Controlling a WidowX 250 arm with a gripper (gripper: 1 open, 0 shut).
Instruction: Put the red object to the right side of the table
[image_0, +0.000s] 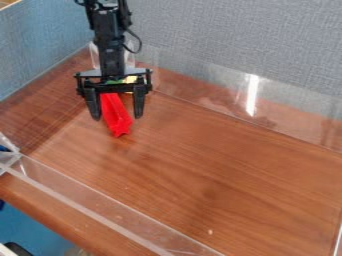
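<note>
Straddling the red object (119, 113), the end effector (115, 106) hangs spread wide; the block lies on the acrylic-walled desk (214, 170).

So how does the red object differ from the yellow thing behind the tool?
The red object is a plain red, elongated block lying in full view between the open tool fingers; the yellow thing is yellow with green, mostly hidden behind the tool. Both lie at the table's back left.

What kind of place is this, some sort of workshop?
Probably a robot test bench: a wood-grain table fenced by clear acrylic walls, a robot hand open over a red block, and a grey fabric backdrop.
</note>
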